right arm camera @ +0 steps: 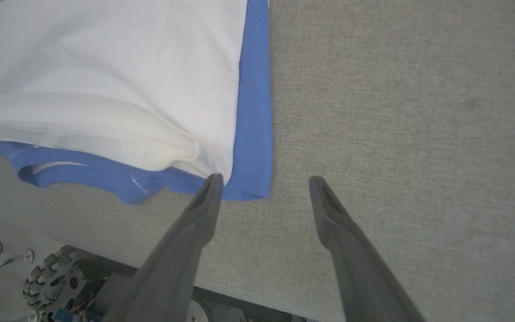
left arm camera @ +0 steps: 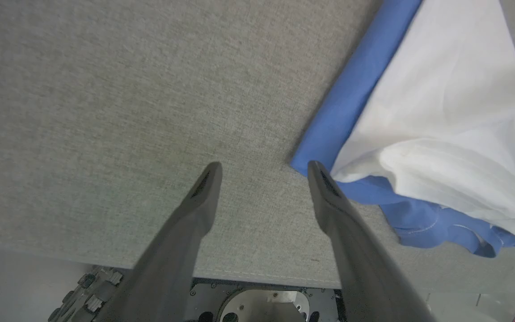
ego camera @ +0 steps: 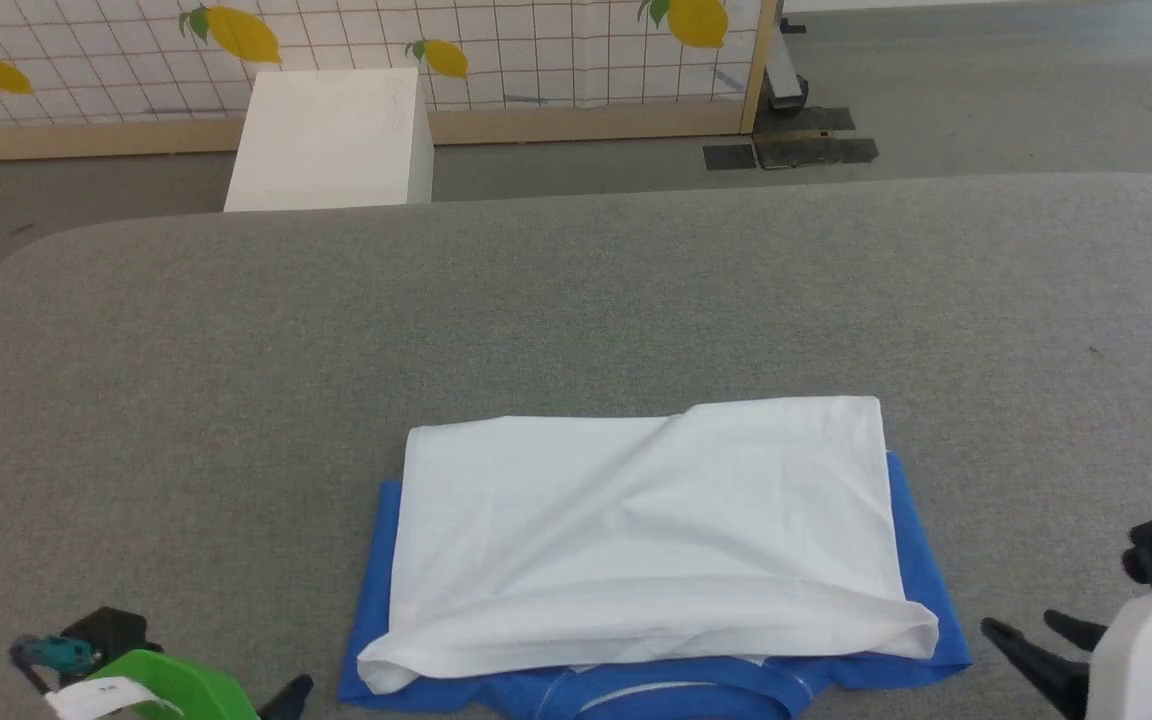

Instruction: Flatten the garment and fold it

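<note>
The garment (ego camera: 646, 530) lies folded into a rectangle near the front edge of the grey table (ego camera: 576, 300), white body on top, blue sleeves and collar showing at its sides and front. In the left wrist view my left gripper (left arm camera: 264, 167) stands open above the table, just left of the garment's (left arm camera: 441, 112) near left blue corner. In the right wrist view my right gripper (right arm camera: 263, 180) is open too, empty, beside the garment's (right arm camera: 119, 76) near right blue corner. In the head view the right gripper (ego camera: 1026, 628) sits at the lower right, clear of the cloth.
A white box (ego camera: 331, 140) stands on the floor beyond the table, in front of a tiled wall panel with lemon prints (ego camera: 436, 50). Wide bare table surface lies behind and to both sides of the garment. The robot's base (right arm camera: 61, 286) shows below the table's front edge.
</note>
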Controlling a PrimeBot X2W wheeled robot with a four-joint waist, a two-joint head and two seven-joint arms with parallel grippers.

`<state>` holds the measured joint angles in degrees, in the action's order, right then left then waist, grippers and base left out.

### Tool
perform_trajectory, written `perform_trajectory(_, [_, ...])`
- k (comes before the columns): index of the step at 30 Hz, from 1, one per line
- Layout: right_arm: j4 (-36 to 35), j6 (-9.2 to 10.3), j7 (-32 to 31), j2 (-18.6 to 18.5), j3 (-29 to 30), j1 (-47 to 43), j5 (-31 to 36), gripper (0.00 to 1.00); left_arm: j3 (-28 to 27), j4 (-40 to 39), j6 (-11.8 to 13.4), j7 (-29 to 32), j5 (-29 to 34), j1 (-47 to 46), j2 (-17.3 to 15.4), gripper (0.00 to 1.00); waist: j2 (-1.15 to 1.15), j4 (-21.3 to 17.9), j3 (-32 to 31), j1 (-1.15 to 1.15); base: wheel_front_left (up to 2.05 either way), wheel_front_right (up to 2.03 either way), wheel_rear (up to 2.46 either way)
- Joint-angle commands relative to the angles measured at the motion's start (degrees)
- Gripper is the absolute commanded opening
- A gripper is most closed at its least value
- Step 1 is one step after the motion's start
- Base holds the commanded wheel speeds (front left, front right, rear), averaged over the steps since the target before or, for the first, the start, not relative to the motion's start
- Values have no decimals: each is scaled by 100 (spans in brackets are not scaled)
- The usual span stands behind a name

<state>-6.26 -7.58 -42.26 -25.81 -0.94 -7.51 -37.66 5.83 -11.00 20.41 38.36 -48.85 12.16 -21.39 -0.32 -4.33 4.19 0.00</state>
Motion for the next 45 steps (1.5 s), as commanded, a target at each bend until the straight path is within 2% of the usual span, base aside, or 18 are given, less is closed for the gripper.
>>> perform_trajectory(1, [-115, 9, -40, 14, 164, -60, -64, 100, -109, -113, 64, -68, 20, 78, -55, 100, 32, -28, -67, 0, 0, 0, 0])
perform_trajectory(3, [-230, 9, -64, 54, 394, -23, -76, 100, -246, -316, 22, -319, 108, 12, -90, 100, 32, -28, -98, 0, 0, 0, 0])
perform_trajectory(4, [-269, 9, -44, 83, 485, 20, -75, 100, -311, -443, -98, -543, 129, -72, -65, 100, 32, -29, -100, 0, 0, 0, 0])
perform_trajectory(6, [-278, 9, -43, 175, 635, 161, -110, 100, -381, -646, -496, -1089, 221, -280, -48, 100, 32, -23, -98, 0, 0, 0, 0])
perform_trajectory(7, [-216, 9, -36, 194, 690, 312, -85, 100, -454, -693, -778, -1637, 363, -477, -12, 100, 32, -7, -67, 0, 0, 0, 0])
perform_trajectory(13, [166, 9, 178, 260, 695, 885, -109, 100, -456, -422, -1408, -3314, 1150, -1062, 6, 100, 32, 71, 164, 0, 0, 0, 0])
perform_trajectory(17, [503, 9, 196, 187, 529, 1252, -230, 100, -333, -76, -1564, -4361, 1713, -1433, 134, 100, 32, 134, 412, 0, 0, 0, 0])
perform_trajectory(19, [660, 9, 147, 98, 339, 1403, -347, 100, -261, 98, -1565, -4893, 1990, -1608, 251, 100, 32, 170, 530, 0, 0, 0, 0])
perform_trajectory(21, [789, 9, 75, -22, 84, 1525, -523, 100, -167, 248, -1549, -5157, 2259, -1778, 367, 100, 32, 209, 663, 0, 0, 0, 0])
perform_trajectory(26, [1160, 9, -82, -370, -543, 1717, -994, 100, -67, 545, -1598, -5324, 2638, -2069, 731, 100, 32, 295, 936, 0, 0, 0, 0])
perform_trajectory(30, [1454, 9, -70, -497, -881, 1817, -1341, 100, -164, 537, -1672, -5333, 2868, -2155, 959, 100, 32, 354, 1070, 0, 0, 0, 0])
perform_trajectory(45, [1922, 9, 409, -436, -2290, 2470, -1917, 100, -489, 632, -2053, -5335, 3299, -2109, 1486, 100, 32, 427, 1266, 0, 0, 0, 0])
